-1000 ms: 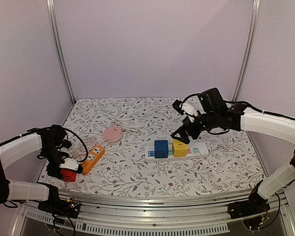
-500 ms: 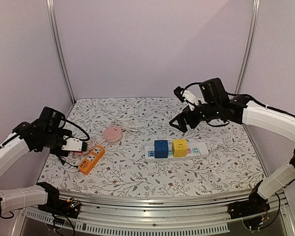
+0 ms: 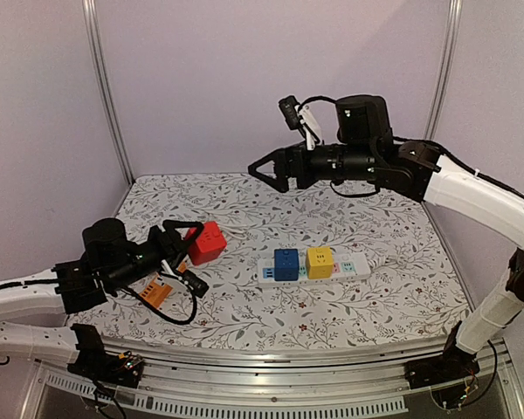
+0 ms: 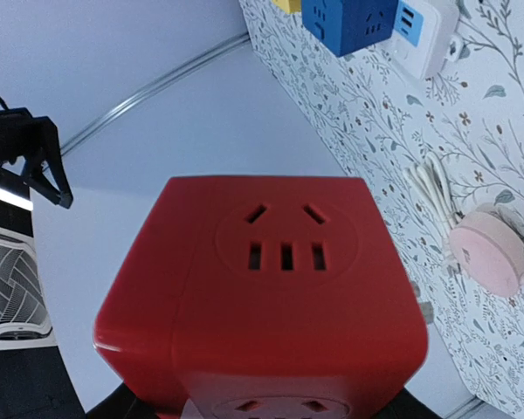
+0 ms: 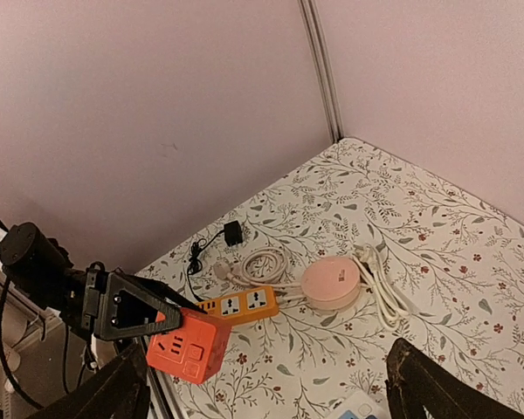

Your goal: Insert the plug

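My left gripper (image 3: 190,249) is shut on a red cube socket (image 3: 206,243) and holds it in the air above the left part of the table. The cube fills the left wrist view (image 4: 262,297) and also shows in the right wrist view (image 5: 188,345). A white power strip (image 3: 354,266) lies at the centre right, with a blue cube (image 3: 286,264) and a yellow cube (image 3: 320,262) plugged into it. My right gripper (image 3: 266,170) is open and empty, high above the table's middle, pointing left. Its fingers (image 5: 432,384) frame the bottom of its view.
An orange power strip (image 5: 240,305) lies left of centre, partly hidden under my left arm in the top view (image 3: 157,293). A pink round hub (image 5: 330,282) with white cables, a white cable coil (image 5: 262,260) and a black adapter (image 5: 233,233) lie nearby.
My left gripper lifted the red cube from the near left edge and swung it right, toward the centre. My right arm rose from the strip and moved left.
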`<state>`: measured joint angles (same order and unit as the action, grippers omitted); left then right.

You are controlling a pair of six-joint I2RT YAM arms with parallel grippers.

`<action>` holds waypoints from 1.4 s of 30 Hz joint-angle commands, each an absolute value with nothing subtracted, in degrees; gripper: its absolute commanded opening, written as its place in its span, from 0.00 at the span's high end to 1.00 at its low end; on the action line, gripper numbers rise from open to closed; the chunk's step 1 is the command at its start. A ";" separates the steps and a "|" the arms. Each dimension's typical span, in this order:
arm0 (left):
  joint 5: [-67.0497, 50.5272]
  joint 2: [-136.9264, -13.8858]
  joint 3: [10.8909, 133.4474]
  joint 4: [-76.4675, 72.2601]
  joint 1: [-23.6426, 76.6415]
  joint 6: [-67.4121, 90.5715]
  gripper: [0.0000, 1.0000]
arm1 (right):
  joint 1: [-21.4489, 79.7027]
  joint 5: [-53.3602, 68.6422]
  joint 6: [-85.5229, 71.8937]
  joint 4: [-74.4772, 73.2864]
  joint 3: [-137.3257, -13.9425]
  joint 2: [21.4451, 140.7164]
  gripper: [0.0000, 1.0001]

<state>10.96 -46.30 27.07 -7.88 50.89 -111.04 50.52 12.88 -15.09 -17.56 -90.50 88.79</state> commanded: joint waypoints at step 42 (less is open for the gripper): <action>17.83 -47.63 26.60 -18.90 55.13 -115.68 1.00 | 65.47 5.39 -16.31 -6.54 -96.16 110.51 0.16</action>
<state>19.49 -48.73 26.76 -17.82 54.11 -114.96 64.97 8.78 -16.69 -13.02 -98.67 112.77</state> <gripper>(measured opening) 0.586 0.883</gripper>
